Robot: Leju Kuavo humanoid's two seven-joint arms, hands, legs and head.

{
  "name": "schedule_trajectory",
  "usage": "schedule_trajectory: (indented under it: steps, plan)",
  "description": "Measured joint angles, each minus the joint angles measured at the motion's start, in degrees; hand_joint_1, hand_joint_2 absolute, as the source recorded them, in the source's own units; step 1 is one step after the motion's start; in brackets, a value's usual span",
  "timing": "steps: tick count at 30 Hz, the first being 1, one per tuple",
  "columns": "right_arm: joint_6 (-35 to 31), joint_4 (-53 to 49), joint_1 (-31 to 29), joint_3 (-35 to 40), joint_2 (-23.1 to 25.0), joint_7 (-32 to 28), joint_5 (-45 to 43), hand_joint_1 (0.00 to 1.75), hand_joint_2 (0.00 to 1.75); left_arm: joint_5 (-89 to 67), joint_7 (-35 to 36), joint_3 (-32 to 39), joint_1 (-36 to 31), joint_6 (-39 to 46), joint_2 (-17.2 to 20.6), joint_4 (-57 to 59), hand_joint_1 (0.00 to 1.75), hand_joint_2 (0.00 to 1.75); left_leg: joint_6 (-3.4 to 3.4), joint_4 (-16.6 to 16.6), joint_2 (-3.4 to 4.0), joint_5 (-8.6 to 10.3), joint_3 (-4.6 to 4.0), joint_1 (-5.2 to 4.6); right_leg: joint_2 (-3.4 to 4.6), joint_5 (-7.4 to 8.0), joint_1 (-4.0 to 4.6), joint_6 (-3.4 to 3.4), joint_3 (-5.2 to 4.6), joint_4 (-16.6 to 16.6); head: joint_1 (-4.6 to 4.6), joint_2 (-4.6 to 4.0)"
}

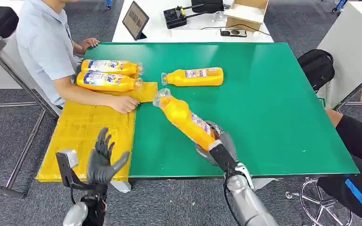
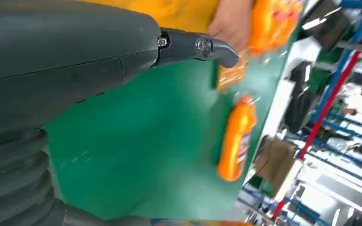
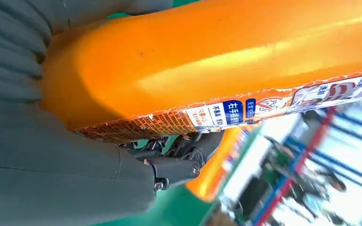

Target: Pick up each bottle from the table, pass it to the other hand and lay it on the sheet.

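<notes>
The right hand (image 1: 215,143) grips an orange bottle (image 1: 185,118) (neck raised), while the left hand (image 1: 103,160) has fingers (image 1: 104,141) spread.

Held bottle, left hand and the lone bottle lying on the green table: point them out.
Held bottle (image 1: 185,117), head view, orange body above the label.
Left hand (image 1: 102,161), head view, palm.
Lone bottle (image 1: 195,76), head view, middle of its label.

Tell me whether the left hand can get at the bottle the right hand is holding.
Probably yes. The left hand is open over the yellow sheet, and the bottle gripped by the right hand points its cap toward the seated person's hand.
</notes>
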Motion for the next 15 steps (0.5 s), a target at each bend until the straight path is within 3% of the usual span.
schedule_trajectory:
  steps: [8,15]
  plan:
    - [-1.0,-10.1,5.9,1.7,1.4,-1.4,-0.4,1.75,1.75,-6.0,-3.3,-5.8,4.0,-1.6,0.5,-2.8,0.00,1.75,0.00,0.0,-0.01,-0.04,-0.04,-0.01,0.00,-0.05,-0.01,0.08,-0.05,0.0,0.00,0.00]
    - [-1.8,-11.2,8.5,6.7,3.5,-3.1,3.2,1.75,1.75,-9.4,-3.9,-11.2,3.8,-3.6,1.1,-3.9,0.00,1.75,-0.01,0.0,0.00,-0.03,-0.04,0.00,0.00,-0.05,-0.01,0.07,-0.06,0.0,0.00,0.00]
